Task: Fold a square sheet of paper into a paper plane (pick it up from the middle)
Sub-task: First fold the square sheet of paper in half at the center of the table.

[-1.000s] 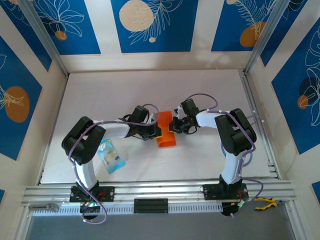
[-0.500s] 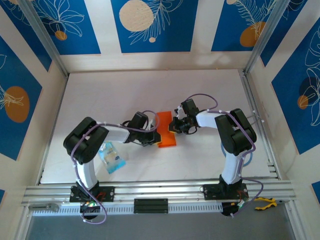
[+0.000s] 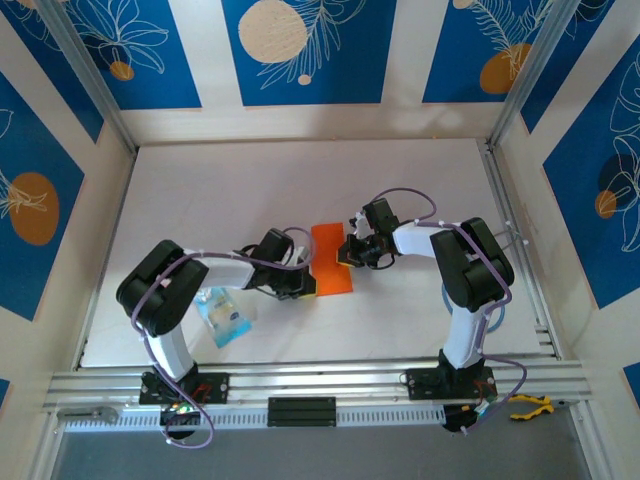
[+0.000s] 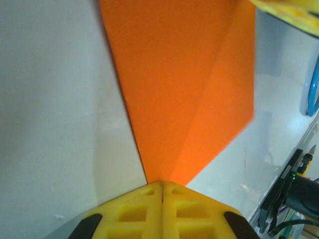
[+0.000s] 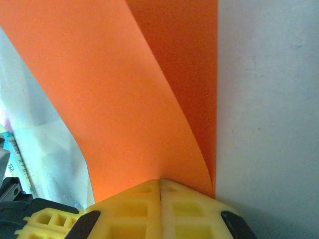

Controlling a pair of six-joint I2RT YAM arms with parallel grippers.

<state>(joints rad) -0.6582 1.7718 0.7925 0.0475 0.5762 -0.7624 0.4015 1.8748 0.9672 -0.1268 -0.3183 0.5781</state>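
Both arms stretch low and inward, left gripper and right gripper facing each other, jaws closed, each pinching the sheet.

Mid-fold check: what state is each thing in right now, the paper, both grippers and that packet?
square sheet of paper: partly folded, one layer curling over, pinched on two sides.
left gripper: jaws shut on the paper.
right gripper: jaws shut on the paper.
plastic packet: lying apart from the paper, ungripped.
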